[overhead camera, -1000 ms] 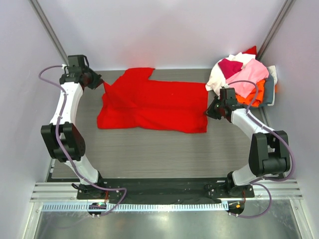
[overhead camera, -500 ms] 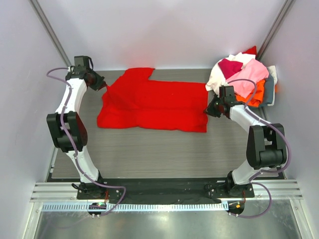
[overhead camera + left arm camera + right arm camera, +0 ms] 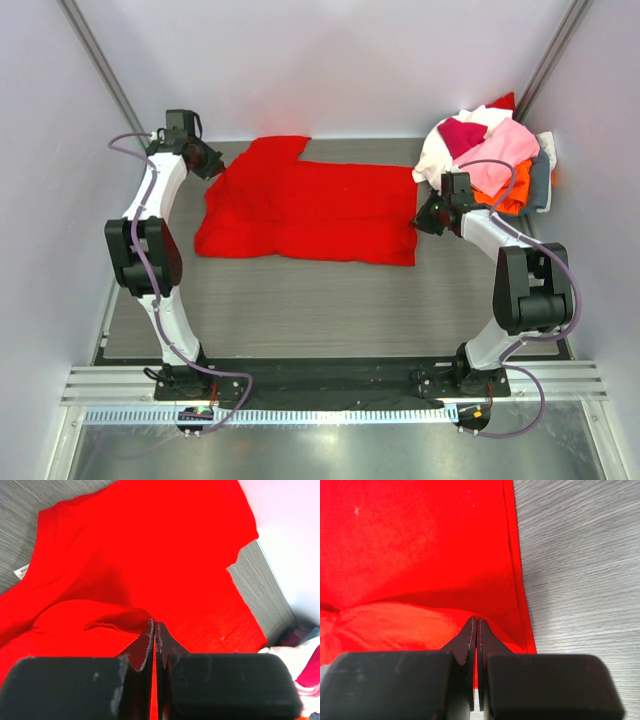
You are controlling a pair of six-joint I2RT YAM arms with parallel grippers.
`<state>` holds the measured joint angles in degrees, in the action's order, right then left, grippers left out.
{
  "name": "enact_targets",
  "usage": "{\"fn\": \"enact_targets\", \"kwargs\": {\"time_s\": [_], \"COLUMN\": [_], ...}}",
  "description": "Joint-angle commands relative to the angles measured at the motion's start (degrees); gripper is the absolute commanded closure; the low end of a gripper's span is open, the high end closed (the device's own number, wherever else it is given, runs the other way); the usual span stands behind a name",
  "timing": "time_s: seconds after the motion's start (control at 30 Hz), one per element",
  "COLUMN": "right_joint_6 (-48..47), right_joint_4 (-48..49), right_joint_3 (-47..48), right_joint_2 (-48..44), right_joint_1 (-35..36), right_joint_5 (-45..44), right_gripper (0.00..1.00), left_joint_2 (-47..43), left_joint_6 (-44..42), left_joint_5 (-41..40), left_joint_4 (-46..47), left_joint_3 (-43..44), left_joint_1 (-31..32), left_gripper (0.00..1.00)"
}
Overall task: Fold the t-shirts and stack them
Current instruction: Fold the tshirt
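Observation:
The bright red t-shirt (image 3: 310, 210) lies spread across the back half of the table, folded over lengthwise. My left gripper (image 3: 214, 171) is shut on its left edge, with red cloth pinched between the jaws in the left wrist view (image 3: 154, 625). My right gripper (image 3: 421, 222) is shut on the shirt's right edge, with cloth between the jaws in the right wrist view (image 3: 474, 621). More t-shirts, pink (image 3: 498, 160), white (image 3: 436, 152), magenta (image 3: 462, 134) and orange (image 3: 505, 198), are heaped at the back right.
The heap sits in the back right corner. White walls close in the back and both sides. The grey wood-grain table (image 3: 300, 300) runs from the shirt to the arm bases.
The left arm has moved down and slightly to the right, carrying the shirt's left edge inward. The right gripper has hardly moved, still on the shirt's right edge.

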<state>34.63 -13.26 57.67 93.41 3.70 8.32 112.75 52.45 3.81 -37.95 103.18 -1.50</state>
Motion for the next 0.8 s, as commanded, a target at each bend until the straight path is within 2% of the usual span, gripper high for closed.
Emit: {"fn": "enact_targets", "kwargs": {"time_s": [0.0, 0.37, 0.77], "right_joint_6": [0.96, 1.40, 2.63], "right_joint_4": [2.80, 4.20, 5.78], "right_joint_3": [2.18, 1.66, 2.89], "right_joint_2": [-1.29, -1.12, 2.39], "right_joint_1": [-0.71, -2.03, -2.21], "right_joint_5": [0.38, 1.35, 2.23], "right_gripper": [0.99, 0.99, 0.99], "left_joint_2": [-3.06, -4.21, 1.67], "left_joint_6": [0.82, 1.26, 2.48], "left_joint_5": [-2.67, -3.29, -1.79], "left_joint_4": [0.08, -0.10, 2.52], "left_joint_3": [2.38, 3.96, 7.92], "left_joint_1": [0.09, 0.27, 0.88], "left_gripper": [1.00, 1.00, 1.00]}}
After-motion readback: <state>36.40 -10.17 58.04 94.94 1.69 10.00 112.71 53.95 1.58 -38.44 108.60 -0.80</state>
